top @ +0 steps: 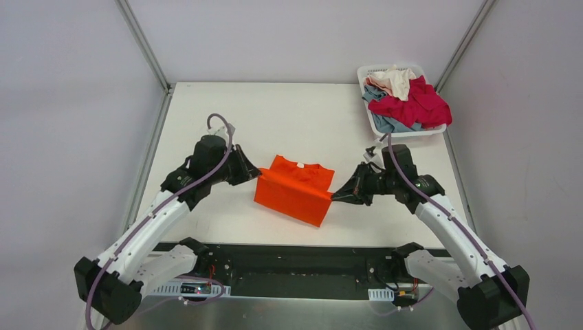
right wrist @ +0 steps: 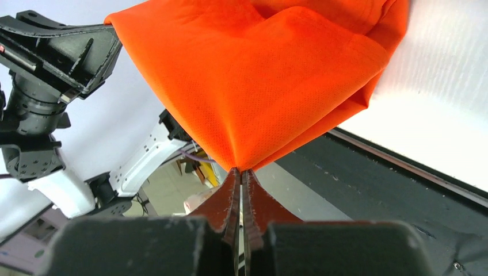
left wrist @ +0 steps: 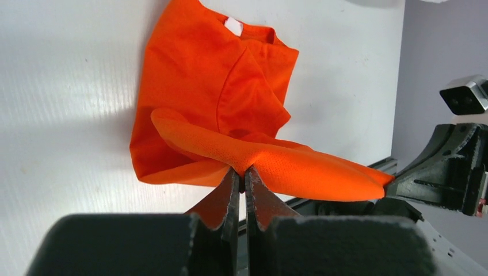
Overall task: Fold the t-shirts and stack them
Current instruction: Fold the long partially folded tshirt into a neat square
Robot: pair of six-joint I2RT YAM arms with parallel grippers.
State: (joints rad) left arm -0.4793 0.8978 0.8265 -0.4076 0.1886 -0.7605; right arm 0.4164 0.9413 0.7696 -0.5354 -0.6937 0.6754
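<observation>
Grip is closed on both sides. The left gripper [left wrist: 241, 169] has its jaws pressed together on one corner of the orange shirt [top: 294, 191]. The right gripper [right wrist: 240, 169] is clamped the same way on the opposite corner. Each pair of tips holds only a small bite of cloth.

The shirt sits mid-table, between the two grippers. Its near part is raised off the table [top: 309, 117] and stretched between them. Its far part lies flat.

Orientation: the collar [top: 300, 165] points away from the arm bases, toward the far edge. As the shirt is now held, its long axis runs gripper to gripper, across the table. In the top view this axis is slanted, with the left end farther back and the right end nearer.

Probable faults from here:
- Slip. The bite is shallow, so extra tension between the arms could pull a corner free and drop that side.
- Skew. The held edge is already slanted. If it is carried over unevenly, it would likely land askew to the collar end.
- Drag. A low or fast pass could slide the flat part along the table and open the tucked sleeves.

The basket [top: 368, 118] stands at the far right corner, well apart from the work. It holds the other shirts [top: 412, 104] in a loose heap.
</observation>
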